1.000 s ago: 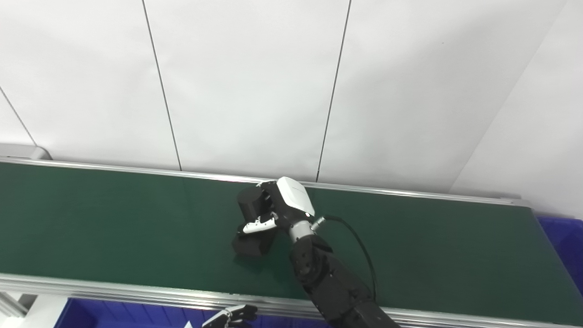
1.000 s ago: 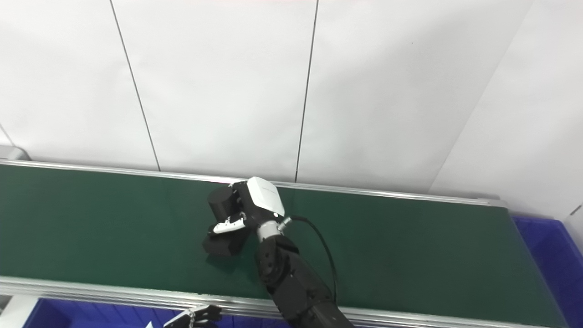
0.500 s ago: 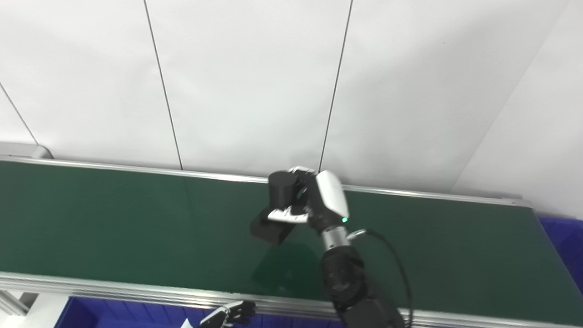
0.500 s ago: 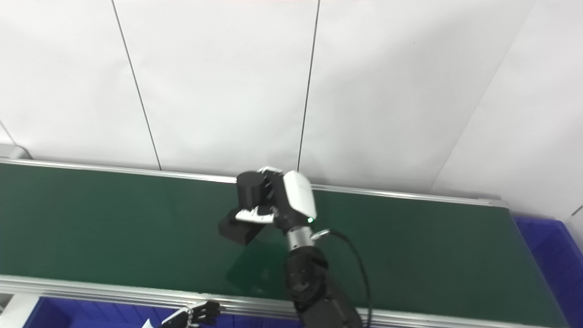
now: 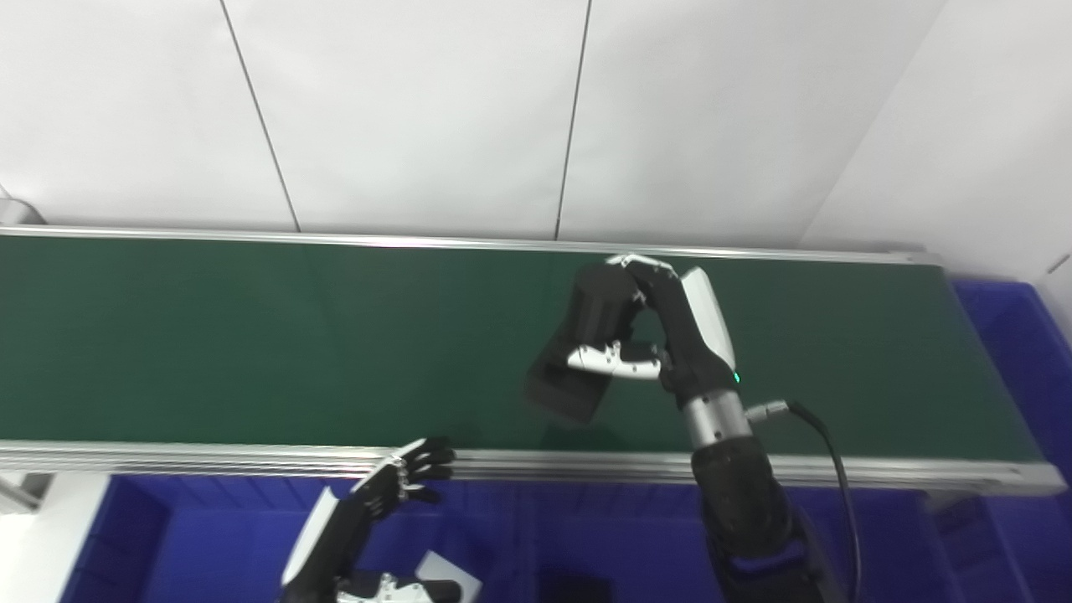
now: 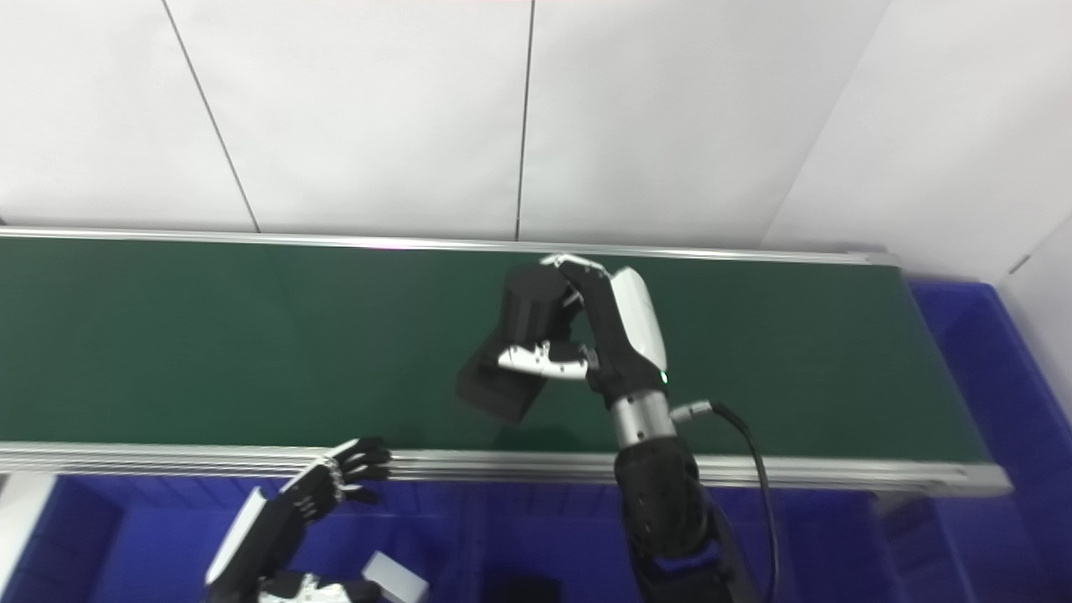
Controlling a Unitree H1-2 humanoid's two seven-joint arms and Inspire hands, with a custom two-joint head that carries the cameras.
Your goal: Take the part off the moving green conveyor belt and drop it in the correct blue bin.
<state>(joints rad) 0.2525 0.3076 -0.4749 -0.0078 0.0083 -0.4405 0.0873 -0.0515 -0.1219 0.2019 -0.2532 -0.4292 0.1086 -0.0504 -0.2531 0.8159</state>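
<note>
A black part [image 5: 586, 343], a cylinder joined to a blocky base, hangs above the green conveyor belt [image 5: 251, 335]. My right hand [image 5: 670, 335] is shut on it, fingers over the cylinder top and the thumb [image 5: 611, 360] across its side. The part tilts, with its base lower left. Below the belt's near rail, my left hand [image 5: 368, 502] is open with fingers spread over the blue bins [image 5: 209, 544], holding nothing.
Blue bins run along the belt's near side, and another blue bin [image 5: 1022, 335] stands past the belt's right end. A pale flat piece [image 5: 444, 574] and a dark object [image 5: 578, 586] lie in the near bins. White wall panels stand behind the belt.
My right hand has carried the part up and to the right, off the belt surface. The camera has tilted down, so the near bins and my left hand show more fully.
</note>
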